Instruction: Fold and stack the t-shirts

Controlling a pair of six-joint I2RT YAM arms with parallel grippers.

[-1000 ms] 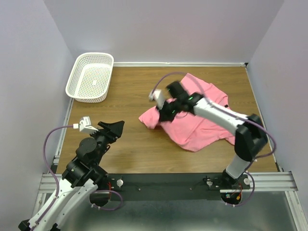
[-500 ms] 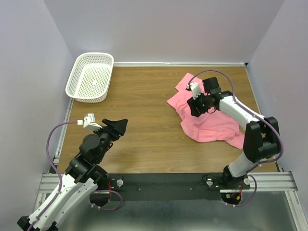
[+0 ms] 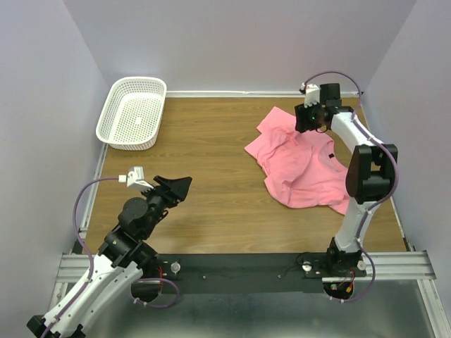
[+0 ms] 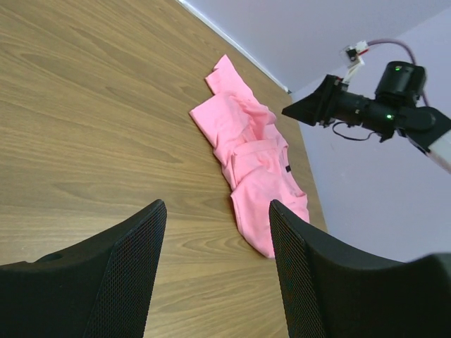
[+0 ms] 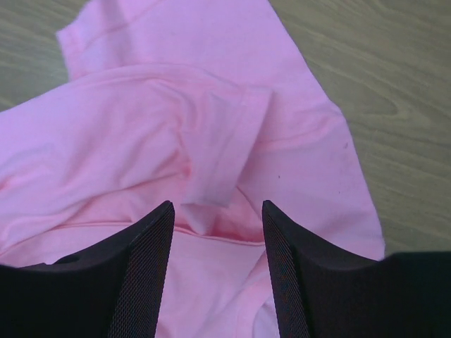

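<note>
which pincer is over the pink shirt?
The right pincer, part open and empty above the t-shirt. The left pincer is over bare table, well clear of the cloth.

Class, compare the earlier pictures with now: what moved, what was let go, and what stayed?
The right tool dragged the pink t-shirt from mid-table toward the far right, let it go, and is now closing, part open, above its far edge. The left tool, open, barely shifted. The white basket stayed put.

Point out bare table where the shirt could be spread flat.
Bare stretch: the middle of the table, between the basket and the pink t-shirt, ahead of the left gripper. Crowded: the right side, where the shirt lies below the right gripper.
</note>
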